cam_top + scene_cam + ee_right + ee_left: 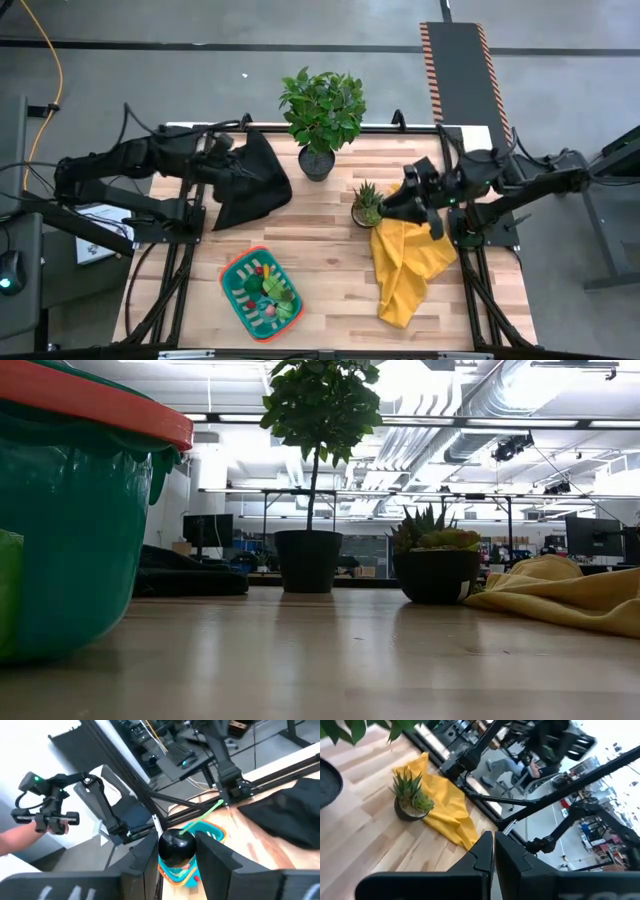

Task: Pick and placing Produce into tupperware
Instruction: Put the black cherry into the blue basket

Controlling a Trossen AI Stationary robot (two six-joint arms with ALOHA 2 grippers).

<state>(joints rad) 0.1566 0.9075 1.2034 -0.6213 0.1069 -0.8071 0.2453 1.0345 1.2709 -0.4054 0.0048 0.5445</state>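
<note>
One tupperware (pixel 262 293), shallow rounded green plastic with red rim, sits near the table's (pixel 330 280) front edge, holding several small toy produce (pixel 272 289) pieces, count unclear. Two potted plants: leafy (pixel 322 112), spiky (pixel 367 202). Two cloths: black (pixel 250 180), crumpled yellow (pixel 405 262). Left gripper (pixel 493 851) closed, empty. Right gripper (pixel 176 851) above the yellow cloth clamps a glossy dark round item (pixel 176 846) with green stem.

no legible text, labels — none
</note>
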